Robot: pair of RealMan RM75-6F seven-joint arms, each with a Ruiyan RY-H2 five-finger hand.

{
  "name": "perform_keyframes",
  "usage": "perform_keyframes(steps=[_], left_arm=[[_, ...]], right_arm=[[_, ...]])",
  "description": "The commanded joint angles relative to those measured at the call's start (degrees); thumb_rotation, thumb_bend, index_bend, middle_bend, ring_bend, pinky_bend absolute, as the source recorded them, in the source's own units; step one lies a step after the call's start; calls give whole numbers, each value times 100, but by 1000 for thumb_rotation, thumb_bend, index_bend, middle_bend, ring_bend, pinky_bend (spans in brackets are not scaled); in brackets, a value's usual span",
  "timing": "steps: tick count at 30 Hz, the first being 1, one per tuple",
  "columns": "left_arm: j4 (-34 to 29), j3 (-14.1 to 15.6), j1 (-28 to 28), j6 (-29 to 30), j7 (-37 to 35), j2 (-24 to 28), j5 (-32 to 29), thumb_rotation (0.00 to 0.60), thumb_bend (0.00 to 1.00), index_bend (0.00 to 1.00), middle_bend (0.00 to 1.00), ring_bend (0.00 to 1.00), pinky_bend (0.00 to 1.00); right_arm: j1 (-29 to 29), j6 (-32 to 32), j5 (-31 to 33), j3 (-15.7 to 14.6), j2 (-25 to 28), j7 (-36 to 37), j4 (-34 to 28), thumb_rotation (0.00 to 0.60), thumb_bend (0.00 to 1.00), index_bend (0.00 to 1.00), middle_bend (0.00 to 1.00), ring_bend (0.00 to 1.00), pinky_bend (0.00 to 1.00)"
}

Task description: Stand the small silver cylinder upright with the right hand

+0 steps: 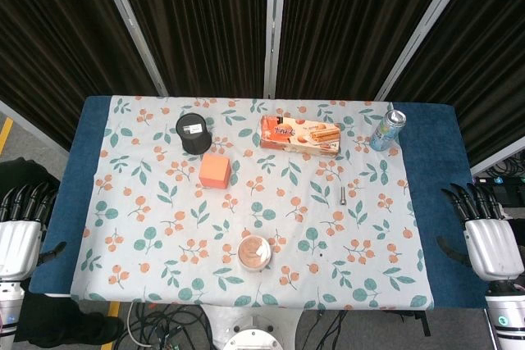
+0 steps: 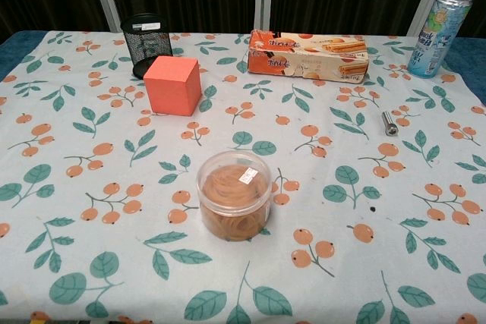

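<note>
The small silver cylinder (image 1: 342, 196) lies on its side on the floral cloth, right of centre; in the chest view the cylinder (image 2: 389, 123) shows its round end toward me. My right hand (image 1: 486, 231) hangs off the table's right edge, fingers extended and apart, holding nothing, well away from the cylinder. My left hand (image 1: 18, 231) rests beyond the left edge, fingers likewise extended and empty. Neither hand appears in the chest view.
A snack box (image 1: 299, 135) lies at the back centre, a drink can (image 1: 387, 129) stands at the back right. A black mesh cup (image 1: 194, 133) and an orange cube (image 1: 215, 170) sit left of centre. A clear tub of rubber bands (image 1: 254, 252) stands near the front.
</note>
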Motion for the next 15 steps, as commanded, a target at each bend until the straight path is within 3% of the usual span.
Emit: perform_keyframes(steps=[1,8,12,15], left_arm=[[9,1,0,-1,5,-2,-1,600,72,143,70,0,0],[-15,12,6,8,-1,-16,14,600,72,143,70,0,0],[-14,18,3,-21,-4,-25,-9,600,72,143,70,0,0],[-21,23,7,-21,-4,-24,-13,600,72,143,70,0,0]], right_arm=[[7,-34,13,24,-10,31,21,600,159,127,98,0,0],[140,-287,65,120,24,101,101,600,157,127,103,0,0],[460,-763,38,198,50,32,168,600,182,127,122,0,0],[739,-1169,34,248,22,-256,185,600,221,181,140,0,0]])
